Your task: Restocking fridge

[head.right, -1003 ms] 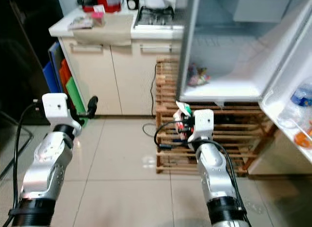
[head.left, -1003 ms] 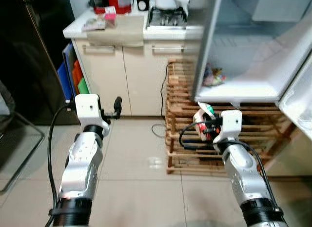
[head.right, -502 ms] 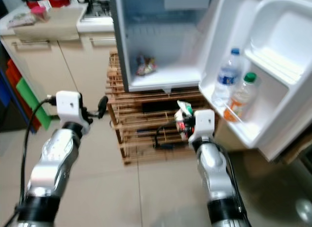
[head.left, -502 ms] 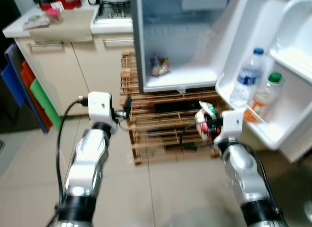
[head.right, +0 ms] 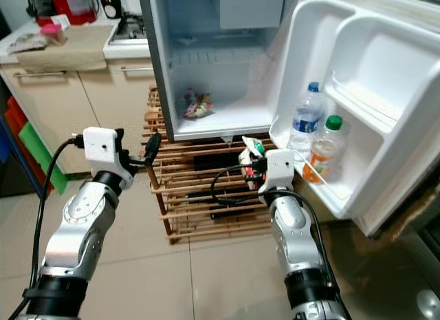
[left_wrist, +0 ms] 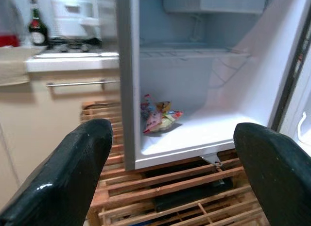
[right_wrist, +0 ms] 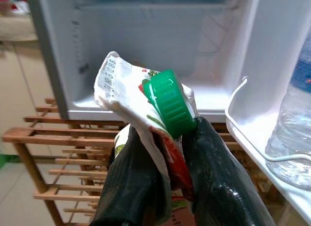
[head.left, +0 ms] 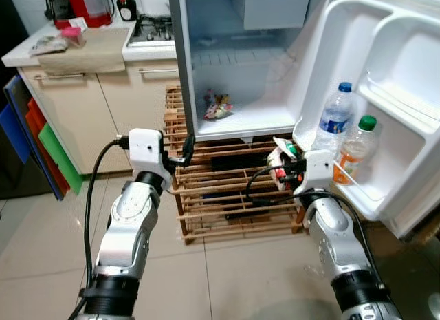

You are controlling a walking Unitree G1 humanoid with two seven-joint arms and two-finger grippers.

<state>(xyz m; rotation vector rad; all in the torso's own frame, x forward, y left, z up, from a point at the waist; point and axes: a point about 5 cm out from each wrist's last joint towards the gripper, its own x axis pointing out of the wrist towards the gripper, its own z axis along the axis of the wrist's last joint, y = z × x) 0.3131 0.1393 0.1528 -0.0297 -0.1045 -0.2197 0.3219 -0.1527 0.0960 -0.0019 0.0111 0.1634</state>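
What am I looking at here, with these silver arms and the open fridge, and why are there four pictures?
It is a walking humanoid robot seen through its own cameras. Two pictures come from the two eyes on its head, looking down at its silver arms; the other two come from a camera on each wrist, looking along that gripper's two black fingers.

The right gripper is shut on a soft pouch with a green cap. The left gripper is open and holds nothing.

Ahead stands a small fridge on a wooden rack, its door swung open. A snack packet lies inside. The door shelf holds a water bottle and a green-capped bottle of orange drink.
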